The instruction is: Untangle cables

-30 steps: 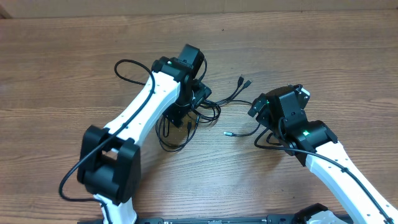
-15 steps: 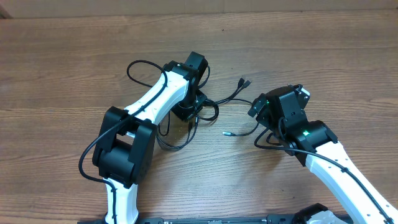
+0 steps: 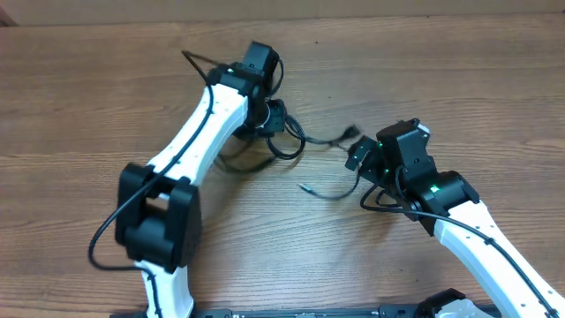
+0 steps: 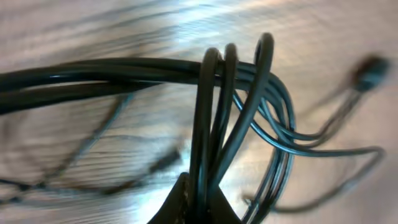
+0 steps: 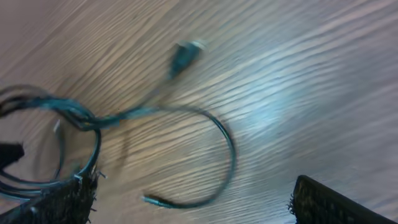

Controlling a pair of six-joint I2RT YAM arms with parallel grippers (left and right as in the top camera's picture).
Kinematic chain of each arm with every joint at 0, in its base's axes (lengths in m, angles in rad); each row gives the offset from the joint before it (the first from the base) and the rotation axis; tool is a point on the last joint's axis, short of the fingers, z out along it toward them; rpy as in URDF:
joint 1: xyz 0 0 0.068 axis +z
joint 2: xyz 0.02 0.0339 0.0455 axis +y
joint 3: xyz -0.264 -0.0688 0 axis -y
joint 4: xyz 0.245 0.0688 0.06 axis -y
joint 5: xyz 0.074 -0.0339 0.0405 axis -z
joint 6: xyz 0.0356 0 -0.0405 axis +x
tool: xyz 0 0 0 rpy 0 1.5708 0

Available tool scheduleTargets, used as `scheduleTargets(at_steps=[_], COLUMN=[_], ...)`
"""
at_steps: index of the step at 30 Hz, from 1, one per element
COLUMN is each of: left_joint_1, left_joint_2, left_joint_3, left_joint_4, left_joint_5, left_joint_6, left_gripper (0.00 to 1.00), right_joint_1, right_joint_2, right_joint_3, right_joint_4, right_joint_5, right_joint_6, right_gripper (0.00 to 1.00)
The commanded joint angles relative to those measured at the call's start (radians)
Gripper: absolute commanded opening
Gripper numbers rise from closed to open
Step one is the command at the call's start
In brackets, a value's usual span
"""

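Observation:
The cables (image 3: pixel 284 144) form a black tangle at mid-table, with leads trailing right to a loose plug end (image 3: pixel 305 187). My left gripper (image 3: pixel 274 120) is shut on several strands of the tangle. In the left wrist view the cables (image 4: pixel 219 93) loop up out of the left gripper (image 4: pixel 200 202), and a blurred plug (image 4: pixel 372 70) shows at the right. My right gripper (image 3: pixel 359 162) stands open just right of the trailing leads. In the right wrist view the right gripper (image 5: pixel 194 210) has a curved lead (image 5: pixel 227 144) and its plug tip (image 5: pixel 152 200) lying between its fingers, untouched. A connector (image 5: pixel 184 53) lies further off.
The wooden table (image 3: pixel 459 79) stretches bare to the back and right. The thick black wire fixed to the left arm (image 3: pixel 110 225) loops beside its lower joint. The right arm (image 3: pixel 481 238) reaches in from the front right corner.
The left gripper closed on the tangle and pulled it back. The trailing leads and black plug end swung toward the front. The right arm barely moved.

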Motion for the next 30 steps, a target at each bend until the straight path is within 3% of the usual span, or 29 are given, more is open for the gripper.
scheduleTargets(at_steps=[1, 11, 26, 30], left_joint_1=[-0.006, -0.006, -0.005, -0.005], left_joint_2=[-0.093, -0.113, -0.137, -0.138], left_joint_3=[0.034, 0.034, 0.108, 0.109], left_joint_4=[-0.034, -0.105, -0.099, -0.100], left_joint_5=[0.116, 0.116, 0.186, 0.186], left_joint_6=[0.412, 0.589, 0.592, 0.571], left_gripper=[0.04, 0.04, 0.04, 0.04], right_joint_1=[-0.007, -0.006, -0.005, -0.005], right_joint_2=[-0.003, -0.003, 0.104, 0.161], right_joint_3=[0.002, 0.002, -0.007, -0.007], right_joint_4=[0.046, 0.116, 0.108, 0.146], right_joint_5=[-0.192, -0.467, -0.609, -0.608], right_joint_6=[-0.148, -0.486, -0.787, -0.795], right_gripper=[1.00, 1.00, 1.00, 1.00])
